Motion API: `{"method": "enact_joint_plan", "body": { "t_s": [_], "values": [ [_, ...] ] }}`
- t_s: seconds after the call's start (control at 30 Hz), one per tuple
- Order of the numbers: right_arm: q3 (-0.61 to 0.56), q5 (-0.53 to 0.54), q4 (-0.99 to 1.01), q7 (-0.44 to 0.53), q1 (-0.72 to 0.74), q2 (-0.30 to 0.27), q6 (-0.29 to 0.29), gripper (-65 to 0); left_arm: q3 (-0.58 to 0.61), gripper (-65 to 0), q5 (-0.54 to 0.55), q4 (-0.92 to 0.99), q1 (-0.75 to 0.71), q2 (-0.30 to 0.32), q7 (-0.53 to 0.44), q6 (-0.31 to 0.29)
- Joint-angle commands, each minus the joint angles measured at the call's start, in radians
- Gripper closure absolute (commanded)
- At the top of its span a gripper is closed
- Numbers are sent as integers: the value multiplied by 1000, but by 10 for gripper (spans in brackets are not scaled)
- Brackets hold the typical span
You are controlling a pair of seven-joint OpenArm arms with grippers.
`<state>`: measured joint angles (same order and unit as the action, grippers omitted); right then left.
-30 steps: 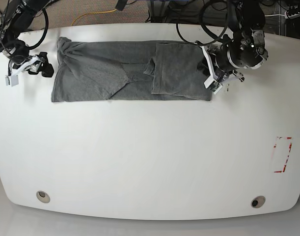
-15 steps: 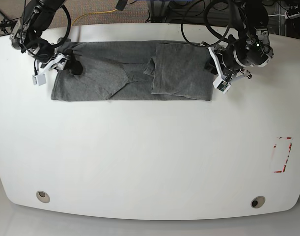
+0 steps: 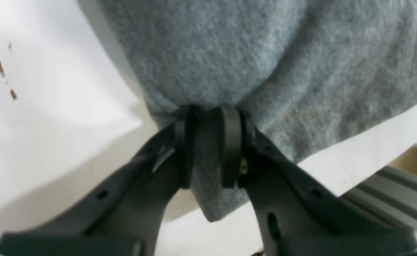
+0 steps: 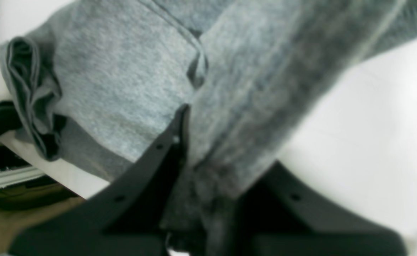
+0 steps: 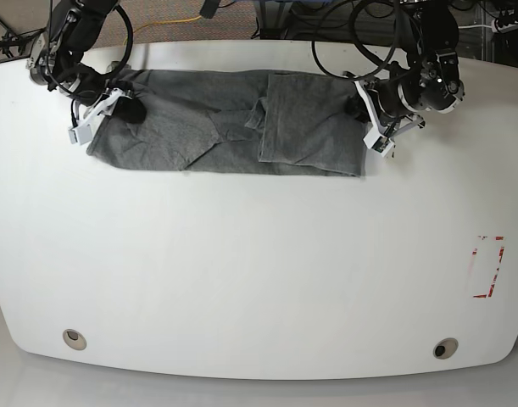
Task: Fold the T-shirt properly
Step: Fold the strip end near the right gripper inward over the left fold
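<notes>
The grey T-shirt (image 5: 225, 127) lies as a long folded strip along the far side of the white table (image 5: 259, 271), with a flap folded over its right half. At the strip's right end my left gripper (image 5: 361, 108) holds the cloth. In the left wrist view the left gripper (image 3: 208, 117) is shut on a pinched fold of the T-shirt (image 3: 229, 53). My right gripper (image 5: 128, 107) is at the strip's left end. The blurred right wrist view shows the right gripper (image 4: 226, 153) with bunched T-shirt (image 4: 123, 71) fabric between its fingers.
A red-marked rectangle (image 5: 487, 267) sits on the table's right side. Two round holes (image 5: 73, 338) (image 5: 445, 348) lie near the front edge. Cables, one of them yellow (image 5: 161, 25), run behind the far edge, close behind both arms.
My right gripper moved right from beside the shirt onto its left end and closed on the cloth, drawing that end in. The left gripper kept its grip and shifted slightly toward the far edge.
</notes>
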<state>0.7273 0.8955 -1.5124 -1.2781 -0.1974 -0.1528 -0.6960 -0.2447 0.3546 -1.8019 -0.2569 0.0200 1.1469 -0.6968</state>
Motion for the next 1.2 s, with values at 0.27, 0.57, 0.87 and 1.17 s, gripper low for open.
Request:
{"method": "enact_joint_plan", "body": {
  "t_s": [0.27, 0.57, 0.87, 1.17],
  "values": [
    [-4, 32, -396, -56, -21, 68, -2, 0, 3, -103, 7, 40, 3, -13, -12, -1],
    [-251, 24, -497, -54, -38, 239, -2, 0, 3, -103, 4, 127, 5, -56, -18, -1],
    [-395, -51, -497, -50, -12, 293, -2, 0, 9, -103, 2, 132, 5, -85, -18, -1],
    [-516, -181, -492, -19, 54, 304, -2, 0, 11, -103, 2, 129, 5, -71, -20, -1]
  ]
}}
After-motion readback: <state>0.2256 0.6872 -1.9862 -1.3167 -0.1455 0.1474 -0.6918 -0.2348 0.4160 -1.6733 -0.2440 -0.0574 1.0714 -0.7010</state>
